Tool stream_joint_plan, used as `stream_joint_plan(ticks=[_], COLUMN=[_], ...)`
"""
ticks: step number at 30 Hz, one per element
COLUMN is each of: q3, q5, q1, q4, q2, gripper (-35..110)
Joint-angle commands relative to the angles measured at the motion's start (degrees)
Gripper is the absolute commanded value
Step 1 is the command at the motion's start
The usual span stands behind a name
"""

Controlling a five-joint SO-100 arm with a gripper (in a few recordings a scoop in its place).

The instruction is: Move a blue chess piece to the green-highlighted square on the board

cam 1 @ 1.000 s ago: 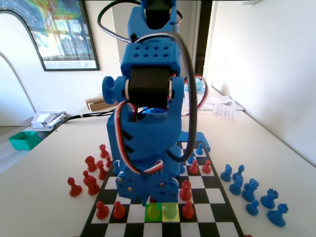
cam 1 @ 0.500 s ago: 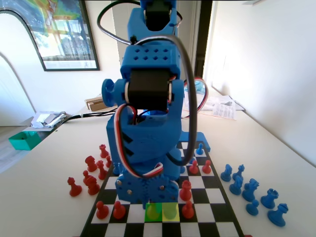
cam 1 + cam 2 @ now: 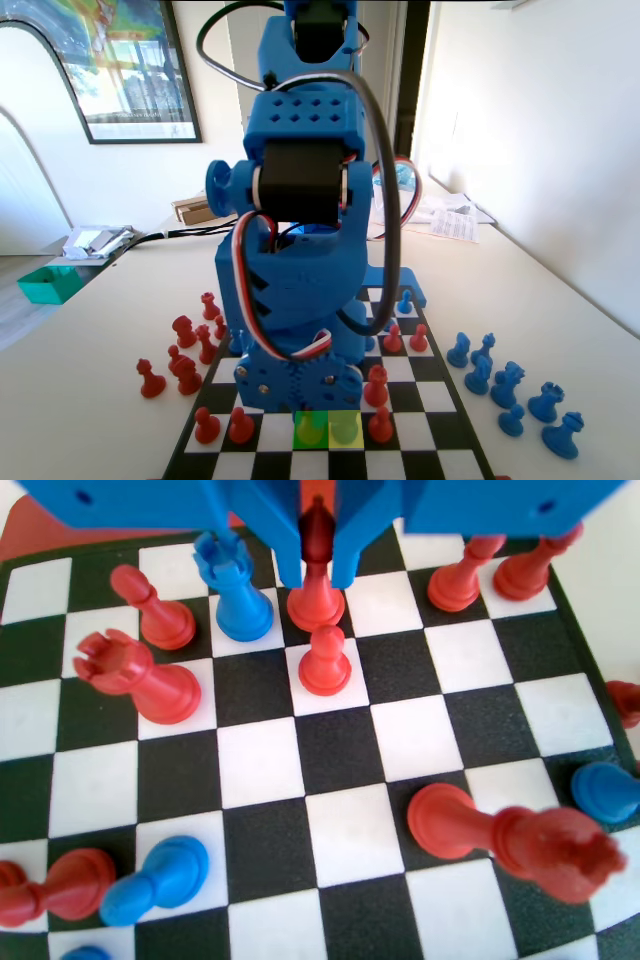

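The blue arm has barely moved in the last second. In the wrist view, left to right: a red pawn [image 3: 150,610], then the crown-topped blue chess piece [image 3: 232,590] on a white square [image 3: 345,428]. Beside it the gripper [image 3: 317,575] straddles a red piece [image 3: 316,605] on the green-highlighted square [image 3: 310,428]. The jaws sit close at its head, but whether they grip it is unclear. Another red pawn [image 3: 325,662] stands just in front. The middle of the board [image 3: 590,630] lies bare.
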Motion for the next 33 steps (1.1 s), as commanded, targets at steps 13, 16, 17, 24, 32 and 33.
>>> stream_joint_plan(ticks=[13, 16, 17, 24, 32, 33], q3=[-12.39, -13.80, -13.80, -12.92, -12.39, -12.22], q5=[-1.58, -1.76, -1.93, -4.39, -10.99, -11.43], q1=[9.05, 12.57, 13.89, 25.66, 37.09, 38.06], q4=[16.26, 18.28, 18.63, 22.85, 27.86, 27.69], q2=[17.14, 19.16, 20.04, 23.29, 18.37, 17.31], gripper=[1, 1, 1, 1, 1, 1])
